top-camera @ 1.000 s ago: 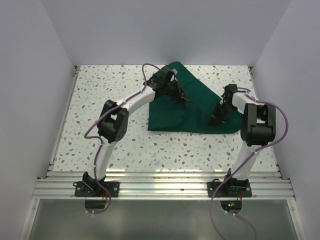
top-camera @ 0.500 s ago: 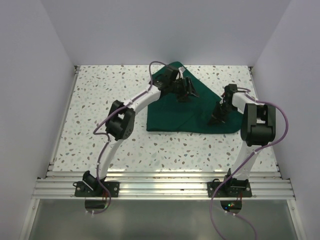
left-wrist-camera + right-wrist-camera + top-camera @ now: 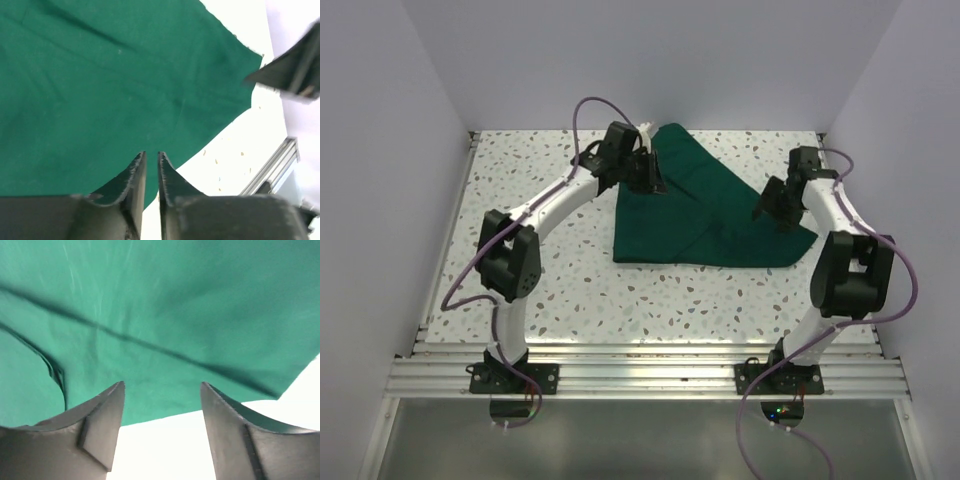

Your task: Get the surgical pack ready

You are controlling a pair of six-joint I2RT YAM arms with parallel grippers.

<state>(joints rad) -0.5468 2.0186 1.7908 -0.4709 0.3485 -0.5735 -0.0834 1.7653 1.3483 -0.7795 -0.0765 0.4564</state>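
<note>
Two grippers are seen over the surgical pack (image 3: 690, 210), which is spread as a dark green, loosely folded sheet on the speckled table (image 3: 570, 290).

The left gripper (image 3: 648, 175) is placed over the sheet's far left part. In its wrist view, the left gripper (image 3: 151, 155) is shown with its fingers drawn almost together, only a thin slit being left between them, and nothing is pinched there. The cloth (image 3: 100, 90) is spread beneath and ahead of the fingertips, and its edge is seen to their right, with bare table beyond.

The right gripper (image 3: 775, 205) is placed over the sheet's right corner. In its wrist view, the right gripper (image 3: 162, 385) is shown with its fingers held wide apart and nothing between them. The cloth (image 3: 175, 315), crossed by dark creases, lies ahead of the fingertips, and its edge is seen in the gap between them.
</note>
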